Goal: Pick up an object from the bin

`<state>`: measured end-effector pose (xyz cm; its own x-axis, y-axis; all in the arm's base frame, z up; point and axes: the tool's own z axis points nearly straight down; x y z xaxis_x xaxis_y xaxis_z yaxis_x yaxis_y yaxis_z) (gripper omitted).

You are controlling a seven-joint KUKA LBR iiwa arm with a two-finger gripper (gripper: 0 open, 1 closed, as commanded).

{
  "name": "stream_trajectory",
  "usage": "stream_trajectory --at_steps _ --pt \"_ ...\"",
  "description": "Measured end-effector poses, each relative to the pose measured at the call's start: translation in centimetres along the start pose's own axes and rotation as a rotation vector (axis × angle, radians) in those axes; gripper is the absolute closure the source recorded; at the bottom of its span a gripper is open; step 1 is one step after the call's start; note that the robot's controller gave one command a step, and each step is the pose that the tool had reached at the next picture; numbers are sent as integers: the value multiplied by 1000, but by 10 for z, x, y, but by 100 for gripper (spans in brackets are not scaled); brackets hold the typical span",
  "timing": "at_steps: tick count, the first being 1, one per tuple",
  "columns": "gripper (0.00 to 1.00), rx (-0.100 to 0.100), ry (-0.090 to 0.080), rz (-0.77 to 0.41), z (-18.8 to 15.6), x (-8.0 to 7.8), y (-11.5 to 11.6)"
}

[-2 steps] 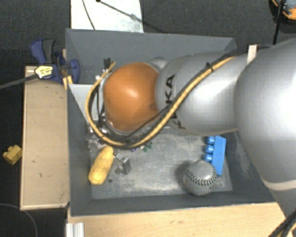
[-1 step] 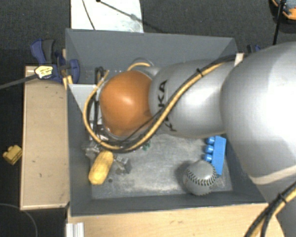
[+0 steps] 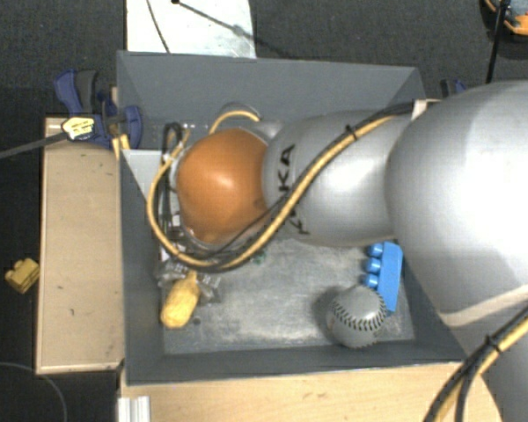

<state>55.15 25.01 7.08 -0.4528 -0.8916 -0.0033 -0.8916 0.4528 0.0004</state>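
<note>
Bin: grey metal point(image 3: 273, 359), its near wall along the bottom of the frame, its scuffed floor bare across the lower middle.
Yellow thing: a small, lumpy, elongated piece point(image 3: 179, 304), rather like a toy banana or potato. It lies tilted on the floor in the lower left of the bin, near the left wall, with its upper end pointing up and slightly right.
Grey ball: round and ribbed with fine grooves point(image 3: 356, 316), resting on the floor in the lower right of the bin, well apart from the yellow thing.
Blue piece: a flat bright-blue plastic part point(image 3: 385, 275) with a row of rounded knobs along its left edge. It sits just above and right of the grey ball, and its right side is in view beside the arm point(image 3: 458, 209).
Gripper: low over the lower-left floor point(image 3: 187, 278), directly above the yellow thing's upper end. Only bits of its metal show beneath the orange cover point(image 3: 218, 183), so I cannot tell whether it is apart, together or clamped on anything, nor whether it touches the yellow thing.
Orange cover: a rounded dome on the wrist, left of centre, hiding most of the gripper.
Cables: yellow and black point(image 3: 350, 136), looping round the cover's left and lower side and running up along the arm.
Arm: silver and bulky, coming in from the right edge and covering the bin's right half.
Back wall: grey point(image 3: 273, 82), across the upper middle of the frame.
</note>
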Motion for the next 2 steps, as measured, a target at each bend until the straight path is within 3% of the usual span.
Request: stream_trajectory --at_steps 2 --pt "100 0 0 3 -1 0 0"
